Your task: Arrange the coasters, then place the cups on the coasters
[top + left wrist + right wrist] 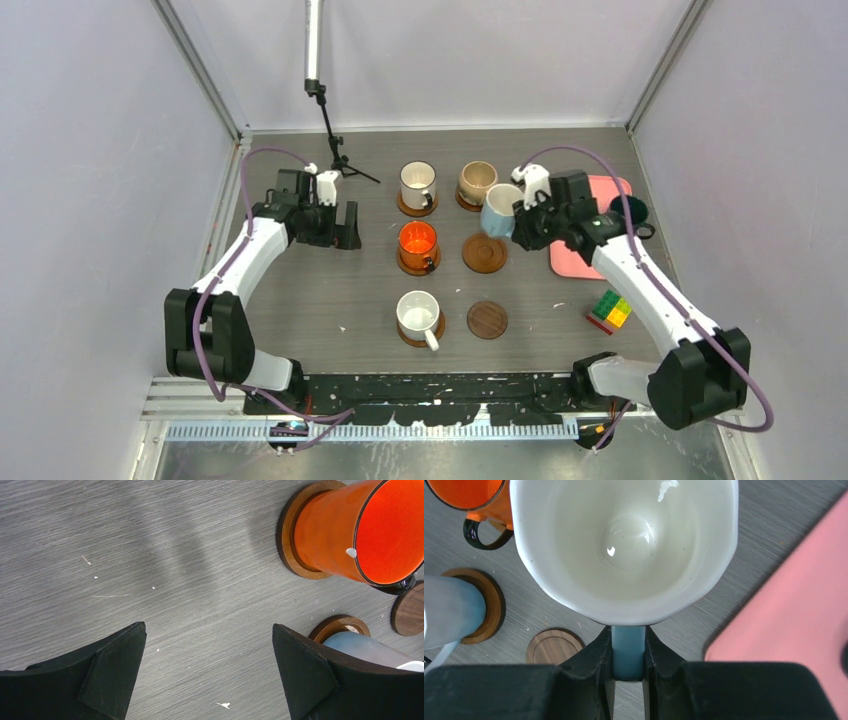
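Observation:
My right gripper point(520, 222) is shut on the handle point(628, 650) of the light blue cup point(499, 210), whose white inside point(624, 545) fills the right wrist view. The cup hangs tilted just above an empty rimmed coaster point(484, 253). A white cup point(418, 183), a beige cup point(477, 180), an orange cup point(417, 241) and a second white cup point(417, 313) each stand on a coaster. A darker flat coaster point(487, 320) lies bare. My left gripper point(345, 225) is open over bare table, left of the orange cup point(360, 535). The dark green cup point(632, 212) shows partly behind my right arm.
A pink tray point(575, 262) lies at the right under my right arm. Coloured toy bricks point(610, 310) sit in front of it. A black stand point(335, 150) rises at the back left. Grey walls close in the table on three sides.

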Robot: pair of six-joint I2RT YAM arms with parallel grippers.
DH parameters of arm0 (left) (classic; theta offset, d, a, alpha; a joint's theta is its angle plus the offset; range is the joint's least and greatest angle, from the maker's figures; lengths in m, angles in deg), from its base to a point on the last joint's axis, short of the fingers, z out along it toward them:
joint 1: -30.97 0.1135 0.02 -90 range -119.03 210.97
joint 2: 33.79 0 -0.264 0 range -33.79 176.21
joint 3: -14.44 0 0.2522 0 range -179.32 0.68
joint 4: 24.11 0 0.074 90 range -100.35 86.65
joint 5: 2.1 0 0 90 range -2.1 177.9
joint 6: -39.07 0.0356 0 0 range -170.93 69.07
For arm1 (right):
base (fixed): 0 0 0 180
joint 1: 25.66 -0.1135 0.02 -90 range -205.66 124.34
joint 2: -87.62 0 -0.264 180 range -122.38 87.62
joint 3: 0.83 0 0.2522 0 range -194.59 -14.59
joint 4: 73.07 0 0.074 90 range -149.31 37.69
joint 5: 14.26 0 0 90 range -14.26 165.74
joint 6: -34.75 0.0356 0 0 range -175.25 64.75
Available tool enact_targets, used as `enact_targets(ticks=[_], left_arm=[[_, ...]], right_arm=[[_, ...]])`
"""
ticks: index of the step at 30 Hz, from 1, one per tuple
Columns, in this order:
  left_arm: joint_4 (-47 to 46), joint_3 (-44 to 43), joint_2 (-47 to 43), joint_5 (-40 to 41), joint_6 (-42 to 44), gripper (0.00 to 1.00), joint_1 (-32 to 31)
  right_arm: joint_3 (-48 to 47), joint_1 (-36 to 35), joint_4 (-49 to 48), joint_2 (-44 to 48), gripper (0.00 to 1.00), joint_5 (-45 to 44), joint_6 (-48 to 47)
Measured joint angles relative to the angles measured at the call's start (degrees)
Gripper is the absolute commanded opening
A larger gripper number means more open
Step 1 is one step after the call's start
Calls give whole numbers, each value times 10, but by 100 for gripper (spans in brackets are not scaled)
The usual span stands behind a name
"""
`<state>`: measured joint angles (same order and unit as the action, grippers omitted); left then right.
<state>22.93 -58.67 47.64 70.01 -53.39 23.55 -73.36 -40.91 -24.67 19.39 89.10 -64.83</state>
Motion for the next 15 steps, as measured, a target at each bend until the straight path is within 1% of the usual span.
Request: enact_targets(ticks=[3,6,15], left_arm=[[4,-4,0,4,2,100,0],[5,-5,0,10,5,100,0],[18,-5,0,19,14,100,0]], right_arm=[[30,-30,-42,-27,0,0,-11],[64,-45,-85,-38,0,0,-20],[155,-60,-198,-38,0,0,-43]])
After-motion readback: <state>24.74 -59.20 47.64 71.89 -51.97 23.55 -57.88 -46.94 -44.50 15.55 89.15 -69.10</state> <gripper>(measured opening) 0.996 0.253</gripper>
